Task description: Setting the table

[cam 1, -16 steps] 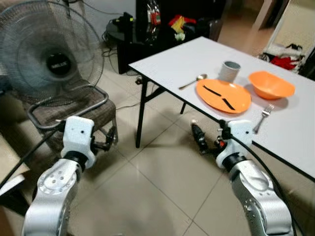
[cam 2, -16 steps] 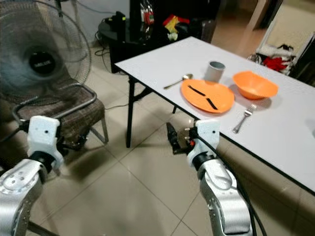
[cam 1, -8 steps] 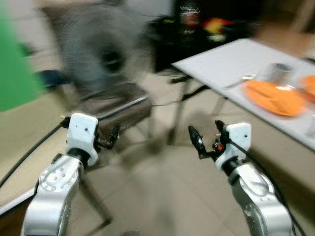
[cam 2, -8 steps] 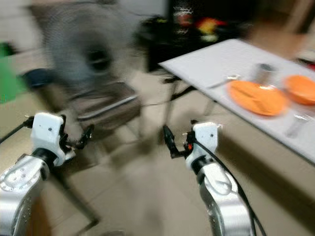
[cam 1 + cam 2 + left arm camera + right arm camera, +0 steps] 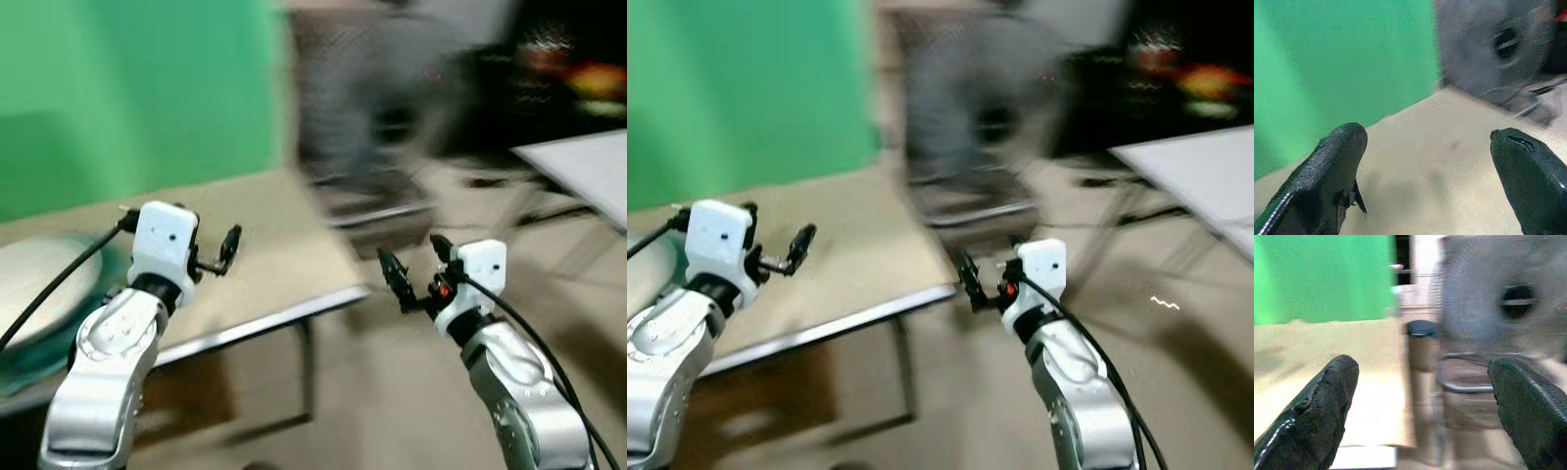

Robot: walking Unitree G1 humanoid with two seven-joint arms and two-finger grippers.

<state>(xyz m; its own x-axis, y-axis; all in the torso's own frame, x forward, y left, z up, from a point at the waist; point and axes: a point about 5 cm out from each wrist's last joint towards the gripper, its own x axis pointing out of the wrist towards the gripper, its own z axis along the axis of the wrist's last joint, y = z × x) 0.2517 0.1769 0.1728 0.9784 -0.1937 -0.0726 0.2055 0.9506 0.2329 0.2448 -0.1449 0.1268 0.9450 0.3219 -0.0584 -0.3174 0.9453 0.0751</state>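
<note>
In front of me, through heavy motion blur, a beige table is lying along a green wall. I am holding the left gripper raised over that tabletop, its fingers spread apart and pinching nothing (the left wrist view is showing bare beige surface between them). A pale round object is resting on the table near the left arm; I cannot tell what it is.

I am holding the right gripper out over the floor, just past the beige table's corner, fingers likewise spread and empty. Beyond them the right wrist view is showing a fan above a chair.

The white table, where the setting belongs, is sitting at my far right, well apart from both grippers; I cannot make out any dishes on the corner in view.
</note>
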